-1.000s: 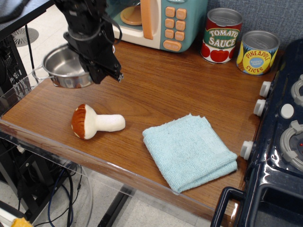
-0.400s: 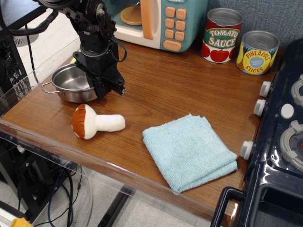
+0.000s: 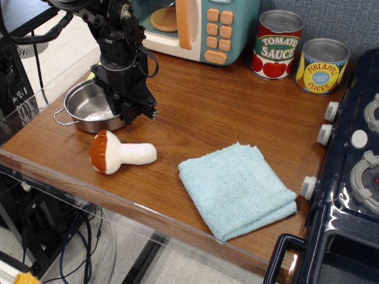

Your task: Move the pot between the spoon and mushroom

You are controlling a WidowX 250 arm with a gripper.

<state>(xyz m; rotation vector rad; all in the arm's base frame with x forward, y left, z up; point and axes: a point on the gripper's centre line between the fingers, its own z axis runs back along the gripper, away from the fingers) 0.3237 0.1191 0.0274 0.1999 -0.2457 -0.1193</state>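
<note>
Since a second ago the pot (image 3: 89,107) has come down from mid-air at the far-left edge to sit on the tabletop (image 3: 237,112), and over the last fraction of a second it has only nudged slightly. It now sits at the left of the tabletop, just at 11 o'clock of the mushroom (image 3: 118,152), close but apart as far as I can tell. The claw (image 3: 131,112) is low at the pot's right rim; its fingertips are blocked by the arm body, so I cannot tell whether it is closed on the rim or already released. The spoon is not clearly visible; only a sliver of yellow-green shows behind the arm at 12 o'clock of the pot, too hidden to confirm. Judging by that, placement looks mostly done; letting go and retreating remain. The pot is shiny steel, shallow and round, with a thin wire loop handle at 9 o'clock. The mushroom is soft plush, with a brown-orange cap and thick white stem, lying on its side. At 4 o'clock lies a folded pale-blue terry cloth (image 3: 237,189). At 1 o'clock a toy microwave (image 3: 201,26), then two labelled tins (image 3: 302,53). The tabletop is wood-grain.
</note>
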